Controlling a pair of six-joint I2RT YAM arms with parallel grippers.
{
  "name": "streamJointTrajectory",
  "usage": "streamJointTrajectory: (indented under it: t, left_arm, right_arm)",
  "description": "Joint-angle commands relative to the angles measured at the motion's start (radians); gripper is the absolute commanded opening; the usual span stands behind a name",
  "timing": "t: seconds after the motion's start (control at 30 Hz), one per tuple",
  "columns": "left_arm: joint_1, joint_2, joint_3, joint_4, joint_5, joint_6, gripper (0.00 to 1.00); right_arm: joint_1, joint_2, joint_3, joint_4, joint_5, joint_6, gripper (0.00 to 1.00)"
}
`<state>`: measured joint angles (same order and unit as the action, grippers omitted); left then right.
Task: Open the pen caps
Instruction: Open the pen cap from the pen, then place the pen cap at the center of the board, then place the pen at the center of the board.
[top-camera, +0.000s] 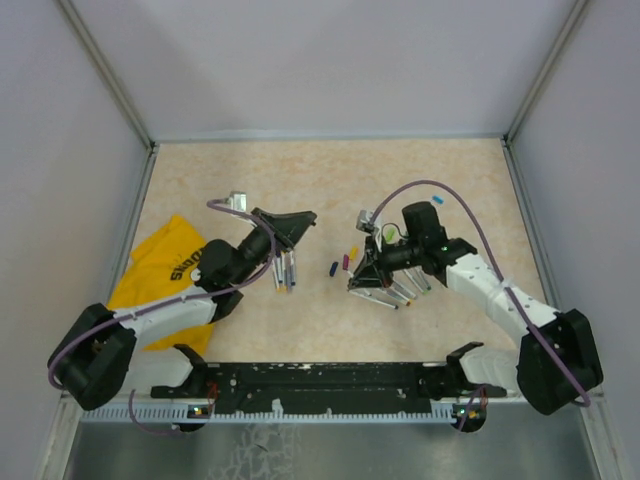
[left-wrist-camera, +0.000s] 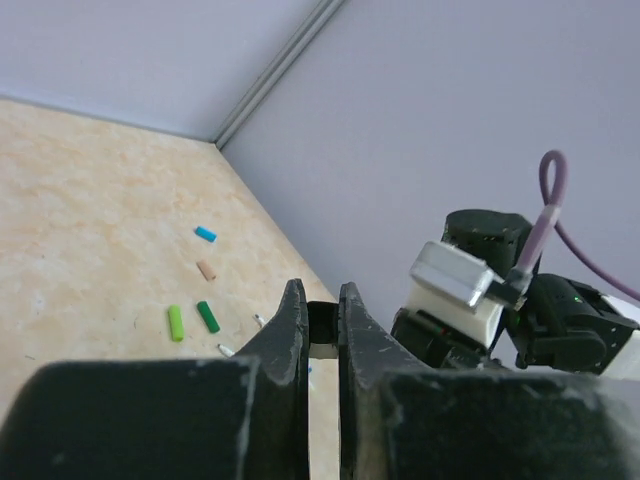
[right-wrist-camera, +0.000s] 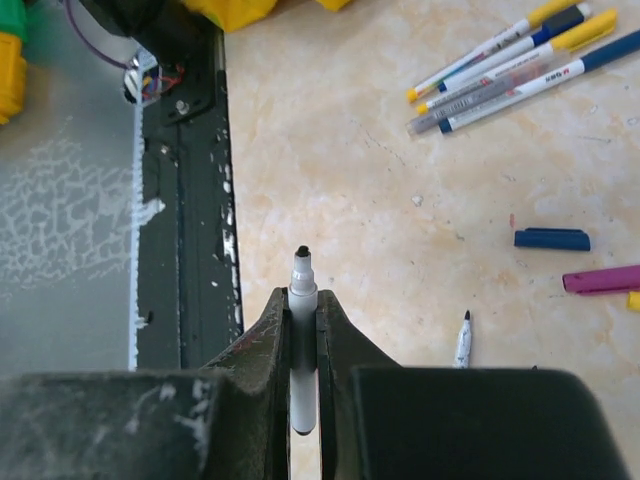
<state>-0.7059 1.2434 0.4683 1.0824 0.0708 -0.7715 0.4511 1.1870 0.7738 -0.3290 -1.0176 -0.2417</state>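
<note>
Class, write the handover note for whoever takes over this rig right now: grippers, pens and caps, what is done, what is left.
Left gripper: shut on a small dark piece, possibly a cap.
Right gripper: shut on an uncapped pen, tip bare.
Loose on the table: blue cap, magenta cap, dark green cap.
Done: several caps are off.
Left: the cluster of pens near the left arm, which look still capped.
</note>
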Motion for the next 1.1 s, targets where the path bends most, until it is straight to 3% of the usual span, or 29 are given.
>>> streamJointTrajectory:
  t: [0.0, 0.2, 0.4, 0.77, 1.07]
  left_arm:
    - [0.022, -0.068, 0.014, -0.031, -0.023, 0.014, 0.0]
    - [0.025, -0.184, -0.075, -0.322, -0.077, 0.03, 0.0]
    - [0.026, -0.176, -0.08, -0.607, -0.132, -0.039, 0.0]
    - [0.026, 0.01, 0.009, -0.716, -0.095, -0.117, 0.0]
    - [0.025, 0.11, 0.039, -0.701, -0.058, -0.132, 0.0]
  right_arm:
    - [0.055, 0.038, 0.018, -0.031, 0.078, -0.059, 0.0]
    - [0.227, 0.169, 0.032, -0.07, 0.471, -0.104, 0.0]
    - [0.318, 0.23, 0.038, -0.062, 0.691, -0.13, 0.0]
    - [0.349, 0.279, 0.045, -0.089, 0.769, -0.164, 0.01]
    - [0.358, 0.291, 0.043, -0.096, 0.789, -0.176, 0.05]
